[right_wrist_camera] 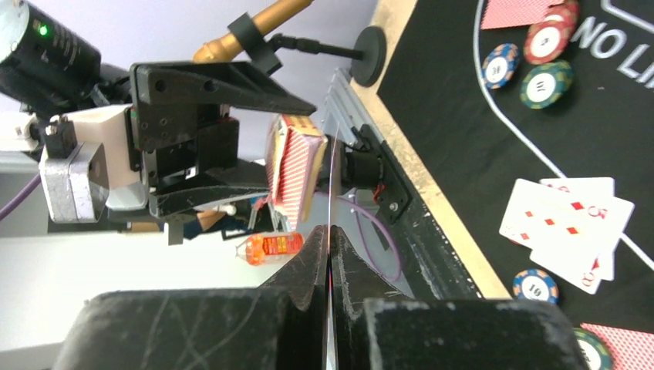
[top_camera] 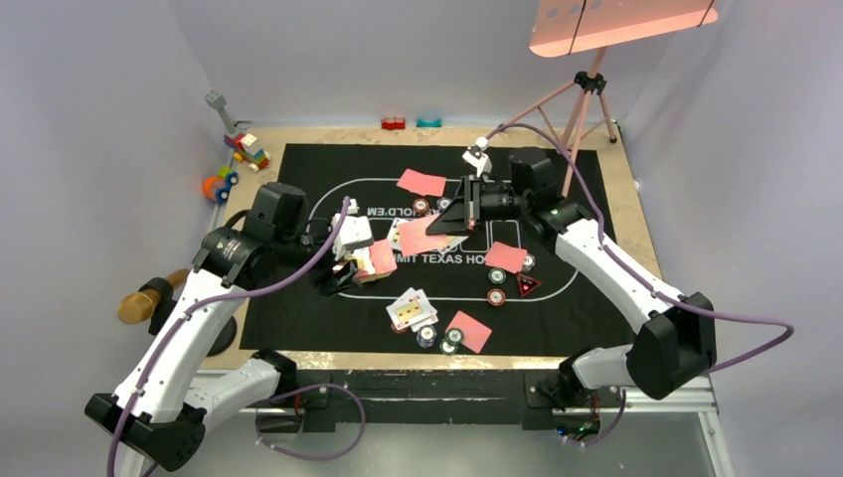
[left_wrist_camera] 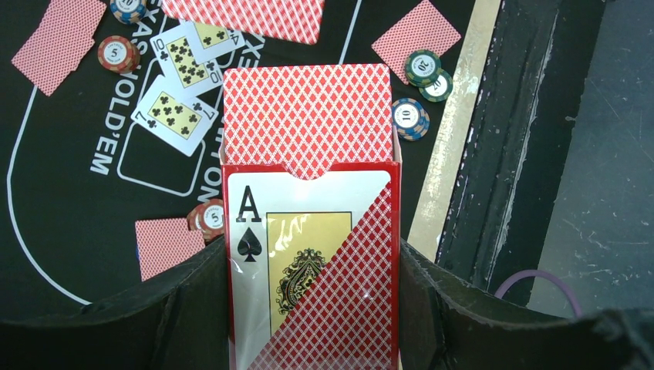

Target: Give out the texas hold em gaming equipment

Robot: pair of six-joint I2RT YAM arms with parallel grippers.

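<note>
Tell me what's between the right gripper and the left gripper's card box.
One red-backed card, which the right gripper pinches in shut jaws; clearest in the top view.

Two tools (left tool (left_wrist_camera: 312, 247), right tool (right_wrist_camera: 329, 239)), one card box (left_wrist_camera: 324, 301), one triangle marker (top_camera: 525, 285), one mat (top_camera: 298, 318).

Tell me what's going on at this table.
The left gripper holds a red cardboard deck box, red-backed cards sticking out of its top. The right gripper is shut on one red-backed playing card, raised just beyond the box. Other cards and round poker chips lie scattered on the black felt mat.
</note>
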